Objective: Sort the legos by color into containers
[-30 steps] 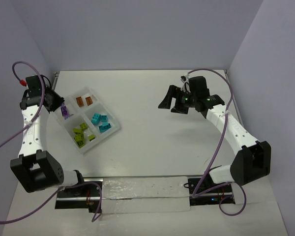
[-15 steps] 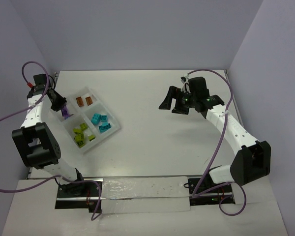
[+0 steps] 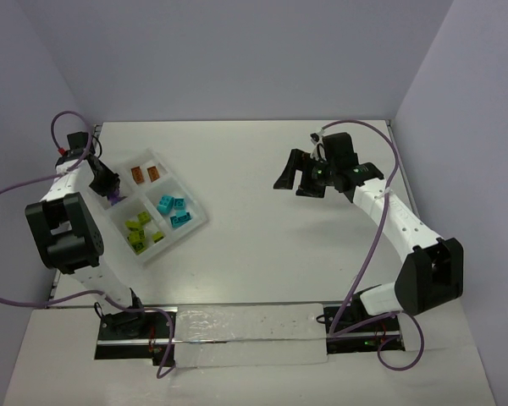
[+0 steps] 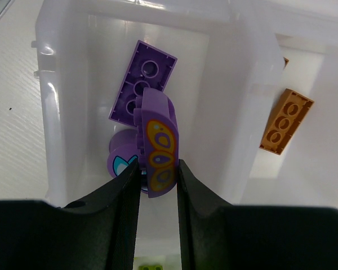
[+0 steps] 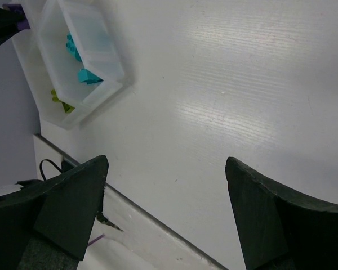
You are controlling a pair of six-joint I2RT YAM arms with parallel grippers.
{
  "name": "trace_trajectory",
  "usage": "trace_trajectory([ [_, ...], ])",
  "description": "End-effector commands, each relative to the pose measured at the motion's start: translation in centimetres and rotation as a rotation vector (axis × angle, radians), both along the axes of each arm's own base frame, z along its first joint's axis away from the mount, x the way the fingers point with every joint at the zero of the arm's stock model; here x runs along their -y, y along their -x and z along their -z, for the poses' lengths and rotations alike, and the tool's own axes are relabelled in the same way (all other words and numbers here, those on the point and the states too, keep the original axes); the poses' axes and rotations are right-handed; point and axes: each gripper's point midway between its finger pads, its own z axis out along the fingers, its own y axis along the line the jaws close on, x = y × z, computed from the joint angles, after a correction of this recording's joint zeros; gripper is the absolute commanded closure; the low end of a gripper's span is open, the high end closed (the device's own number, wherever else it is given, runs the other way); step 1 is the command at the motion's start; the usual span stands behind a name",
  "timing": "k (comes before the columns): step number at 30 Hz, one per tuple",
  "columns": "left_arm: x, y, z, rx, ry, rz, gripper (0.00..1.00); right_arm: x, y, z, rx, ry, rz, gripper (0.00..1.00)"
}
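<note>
Across the white desk [image 3: 262, 254], the right hand [image 3: 298, 178] hangs spread wide and empty well right of the tray [image 3: 200, 218], while the left hand [image 4: 158, 169], over the tray's purple compartment, is clamped on a purple printed lego [image 4: 159, 140].

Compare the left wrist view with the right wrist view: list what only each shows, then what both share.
Left wrist only: a flat purple studded plate and an orange-brown plastic brick, in neighbouring compartments. Right wrist only: turquoise plastic bricks, the open right fingers. Both: the white table, the shallow white plastic tray, lime green bricks, and the left fingers shut on a curved purple printed piece.
</note>
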Motion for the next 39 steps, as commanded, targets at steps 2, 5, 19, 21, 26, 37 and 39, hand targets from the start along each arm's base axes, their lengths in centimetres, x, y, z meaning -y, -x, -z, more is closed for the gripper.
trace_trajectory([
  [2, -0.6, -1.9, -2.1, 0.079, -0.025, 0.023, 0.98, 0.3, -0.6, -0.9, 0.029, 0.018, 0.005, 0.08],
  [5, -0.4, -1.6, -2.1, 0.082, -0.022, 0.032, 0.94, 0.3, -0.8, -1.0, 0.035, 0.016, 0.005, 0.08],
  [19, 0.3, -0.7, -4.0, 0.085, -0.056, 0.077, 0.01, 0.6, -0.7, -1.9, 0.068, 0.016, 0.021, 0.05],
  [21, 0.6, -0.5, -6.1, 0.098, -0.092, 0.095, 0.01, 0.8, -0.8, -2.6, 0.088, 0.027, 0.028, 0.02],
  [26, 4.5, -0.2, -14.4, 0.25, -0.169, 0.194, 0.01, 2.5, -1.5, -4.0, 0.151, 0.091, 0.11, 0.0],
  [37, 16.6, 2.2, -24.0, 0.525, -0.136, 0.559, 0.01, 5.5, -2.8, -5.5, 0.197, 0.197, 0.264, 0.0],
  [39, 17.2, 2.6, -24.7, 0.532, -0.136, 0.581, 0.01, 5.4, -2.5, -5.8, 0.208, 0.179, 0.266, 0.0],
])
